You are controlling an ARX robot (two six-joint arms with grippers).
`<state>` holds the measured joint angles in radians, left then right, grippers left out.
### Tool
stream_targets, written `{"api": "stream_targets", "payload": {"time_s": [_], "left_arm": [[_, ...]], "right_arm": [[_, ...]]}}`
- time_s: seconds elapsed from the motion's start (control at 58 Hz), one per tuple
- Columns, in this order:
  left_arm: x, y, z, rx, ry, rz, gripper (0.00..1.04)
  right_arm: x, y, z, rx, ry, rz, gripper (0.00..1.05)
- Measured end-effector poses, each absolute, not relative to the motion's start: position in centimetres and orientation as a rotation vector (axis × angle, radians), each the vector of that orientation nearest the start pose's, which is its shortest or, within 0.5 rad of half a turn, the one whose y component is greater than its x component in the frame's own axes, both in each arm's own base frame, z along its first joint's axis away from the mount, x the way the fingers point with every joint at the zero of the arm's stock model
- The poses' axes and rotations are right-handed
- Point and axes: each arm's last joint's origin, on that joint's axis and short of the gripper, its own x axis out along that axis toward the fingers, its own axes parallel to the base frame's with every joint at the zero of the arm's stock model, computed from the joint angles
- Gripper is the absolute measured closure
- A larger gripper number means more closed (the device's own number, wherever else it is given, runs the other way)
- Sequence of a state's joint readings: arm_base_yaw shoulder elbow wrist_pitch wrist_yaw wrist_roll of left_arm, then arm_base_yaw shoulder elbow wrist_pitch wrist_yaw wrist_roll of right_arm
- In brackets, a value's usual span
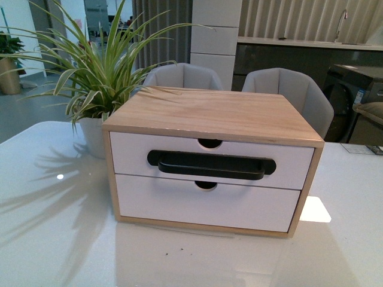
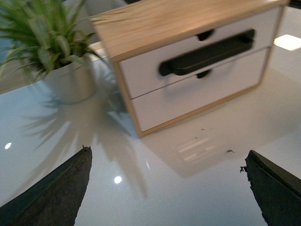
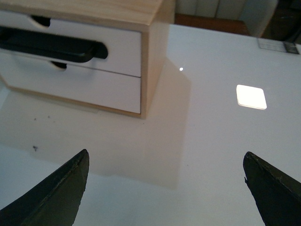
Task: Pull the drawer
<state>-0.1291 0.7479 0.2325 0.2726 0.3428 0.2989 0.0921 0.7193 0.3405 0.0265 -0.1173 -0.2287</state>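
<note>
Nothing here carries a brand I can read. The only print is on a card (image 1: 365,149) at the table's (image 1: 54,239) far right edge, and it is too small to make out, even in the right wrist view. The drawer (image 1: 293,164) is the upper of two in a light wooden box (image 1: 215,113) that stands mid-table, back from the near edge. Its white front sits flush in the frame, with a long black bar handle (image 1: 210,165) across it and a half-round notch (image 1: 209,143) above. The lower drawer (image 1: 203,206) has a white front and no handle. A potted plant (image 1: 96,66) stands just beside the box's left rear corner. The front view shows neither arm, though it takes in two grey chairs (image 1: 182,76) beyond the far edge and a counter with a tap (image 1: 342,21). Only the wrist views show the hands. The left gripper (image 2: 167,188) hangs over bare table near the box's left front corner, its dark fingers (image 2: 56,193) spread wide and holding nothing. The right gripper (image 3: 167,188) is the same, over the table off the box's right front corner, its fingers (image 3: 51,195) far apart and empty. The right wrist view also shows the box's plain right side and a bright patch of light (image 3: 251,96) on the tabletop. The left wrist view shows a few dark specks (image 2: 229,151) on the table in front of the box.
</note>
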Motion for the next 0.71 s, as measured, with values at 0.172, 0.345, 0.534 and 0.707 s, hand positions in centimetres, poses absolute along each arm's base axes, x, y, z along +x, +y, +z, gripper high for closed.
{"api": "stream_targets", "payload": {"time_s": [0.172,0.345,0.534,0.707], "left_arm": [[18.3,-4.6,19.9,0.436,0.175,-0.724,0.07],[21.2,-6.1,20.6,0.581,0.217,-0.924,0.07],[24.7,-8.3,21.1,0.722,0.272,-1.115,0.07],[27.1,-9.9,21.0,0.804,0.324,-1.181,0.07]], "right_arm": [[19.0,3.2,22.7,-0.381,0.340,0.391,0.09],[22.2,4.3,23.3,-0.506,0.389,0.505,0.09],[25.4,5.6,24.2,-0.648,0.419,0.628,0.09],[27.5,6.7,24.5,-0.721,0.447,0.689,0.09]]}}
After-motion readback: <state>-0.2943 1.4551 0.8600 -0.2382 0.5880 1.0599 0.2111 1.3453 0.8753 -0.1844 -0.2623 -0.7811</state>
